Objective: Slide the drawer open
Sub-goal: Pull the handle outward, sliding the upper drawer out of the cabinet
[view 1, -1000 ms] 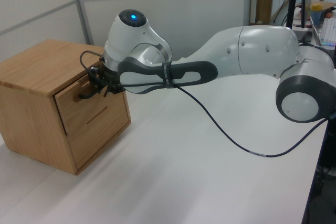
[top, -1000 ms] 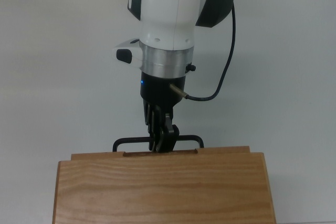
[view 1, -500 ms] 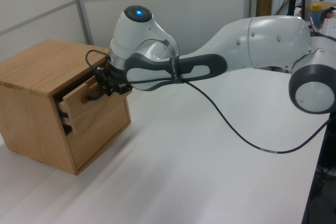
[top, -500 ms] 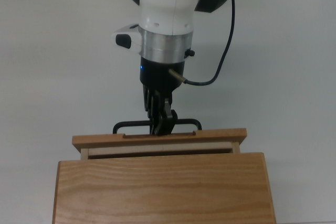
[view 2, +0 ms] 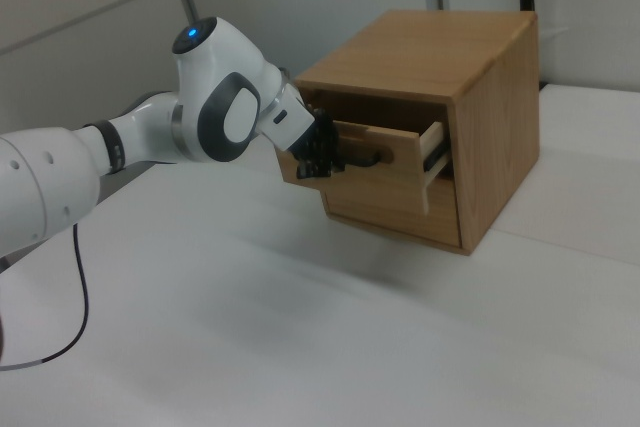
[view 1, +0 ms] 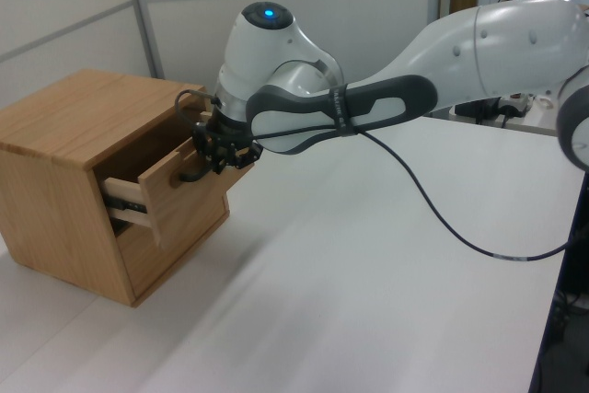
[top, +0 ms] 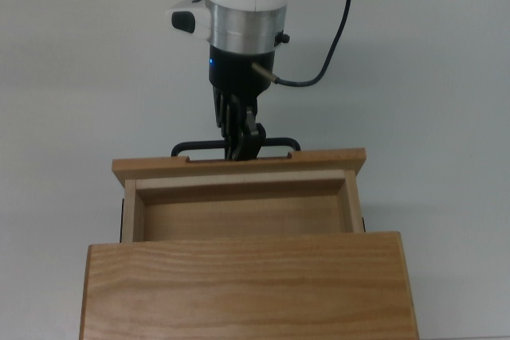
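Observation:
The light wooden drawer (top: 239, 212) (view 1: 166, 181) (view 2: 385, 162) sticks partway out of the upper slot of a wooden cabinet (top: 247, 288) (view 1: 64, 172) (view 2: 450, 77). In the top view its tray is bare inside. A thin black bar handle (top: 191, 149) runs across its front panel. My gripper (top: 241, 146) (view 1: 218, 146) (view 2: 325, 154) is shut on the middle of that handle, with the arm stretching away from the cabinet.
The cabinet stands on a white table (top: 430, 101) (view 1: 368, 301) (view 2: 250, 327). A black cable (top: 339, 45) (view 1: 442, 227) hangs from the wrist. A lower closed drawer front (view 1: 175, 232) sits below the pulled one.
The drawer has slid out of the cabinet, from nearly closed to well open, as my gripper moved away from the cabinet holding the handle.

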Robot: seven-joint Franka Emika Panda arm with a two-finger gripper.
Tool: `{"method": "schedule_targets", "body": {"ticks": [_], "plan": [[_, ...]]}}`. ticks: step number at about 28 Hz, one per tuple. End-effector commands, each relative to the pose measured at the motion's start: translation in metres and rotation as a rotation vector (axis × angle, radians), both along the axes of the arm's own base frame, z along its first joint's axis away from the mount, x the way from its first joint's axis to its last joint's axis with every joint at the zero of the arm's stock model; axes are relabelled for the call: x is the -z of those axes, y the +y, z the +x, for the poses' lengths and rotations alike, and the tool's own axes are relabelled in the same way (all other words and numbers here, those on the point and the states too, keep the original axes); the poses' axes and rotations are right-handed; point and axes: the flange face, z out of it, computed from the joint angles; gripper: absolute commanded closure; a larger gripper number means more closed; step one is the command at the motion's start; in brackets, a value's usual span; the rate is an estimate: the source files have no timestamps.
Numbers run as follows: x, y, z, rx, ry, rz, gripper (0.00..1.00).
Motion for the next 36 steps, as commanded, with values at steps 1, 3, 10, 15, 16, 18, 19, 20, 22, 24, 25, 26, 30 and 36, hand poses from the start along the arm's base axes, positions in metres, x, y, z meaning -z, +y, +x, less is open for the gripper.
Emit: {"method": "schedule_targets", "body": {"ticks": [1,3,10,15,16,18,19,20,22,24,25,26,30,36], "plan": [[-0.03,-0.011,-0.039,-0.056,0.006,-0.049,1.0],[-0.028,-0.012,-0.044,-0.063,0.033,-0.058,1.0],[-0.025,-0.016,-0.063,-0.083,0.073,-0.071,1.0],[-0.022,-0.017,-0.078,-0.107,0.092,-0.08,1.0],[-0.022,-0.017,-0.081,-0.113,0.093,-0.082,1.0],[-0.022,-0.018,-0.085,-0.118,0.097,-0.084,1.0],[-0.022,-0.018,-0.086,-0.121,0.1,-0.085,1.0],[-0.022,-0.018,-0.09,-0.127,0.113,-0.09,1.0],[-0.019,-0.017,-0.092,-0.136,0.133,-0.096,1.0],[-0.02,-0.018,-0.095,-0.14,0.145,-0.099,1.0],[-0.019,-0.018,-0.096,-0.14,0.155,-0.101,1.0],[-0.017,-0.018,-0.1,-0.147,0.167,-0.105,1.0],[-0.011,-0.018,-0.107,-0.155,0.189,-0.108,1.0],[-0.003,-0.019,-0.114,-0.158,0.24,-0.113,1.0]]}}
